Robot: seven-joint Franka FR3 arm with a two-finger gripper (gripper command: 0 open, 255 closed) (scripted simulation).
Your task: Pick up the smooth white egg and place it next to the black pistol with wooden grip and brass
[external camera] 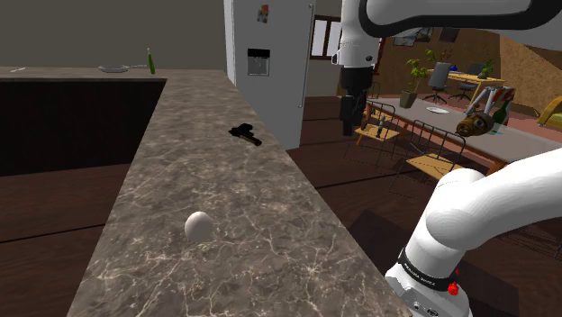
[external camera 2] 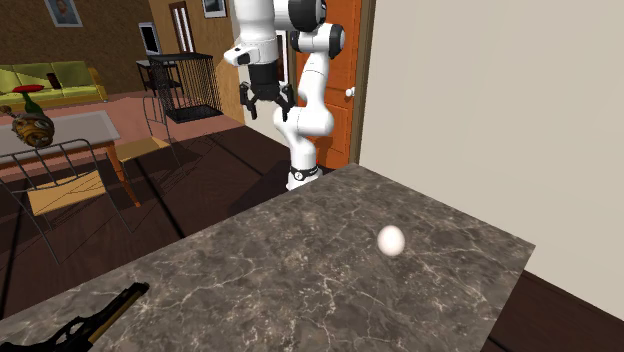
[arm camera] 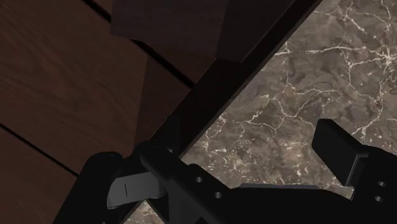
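Observation:
A white egg (external camera: 198, 225) (external camera 2: 391, 240) lies on the dark marble counter (external camera: 243, 194) (external camera 2: 290, 270), towards the near end in the shoulder view. The black pistol (external camera: 245, 133) (external camera 2: 88, 320) rests farther along the same counter, well apart from the egg. My gripper (external camera: 348, 124) (external camera 2: 267, 108) hangs high in the air off the counter's long edge, on the shoulder view's right, far from both. Its fingers stand apart with nothing between them. In the wrist view the gripper (arm camera: 232, 168) looks down on the counter's edge (arm camera: 299, 83) and the wooden floor (arm camera: 63, 83).
A white fridge (external camera: 270, 63) stands past the counter's far end. A dining table (external camera: 504, 135) with chairs (external camera: 383, 131) is on the shoulder view's right. A green bottle (external camera: 150, 61) and a plate (external camera: 114, 67) sit on a far surface. A chair (external camera 2: 60, 185) stands at the dining table.

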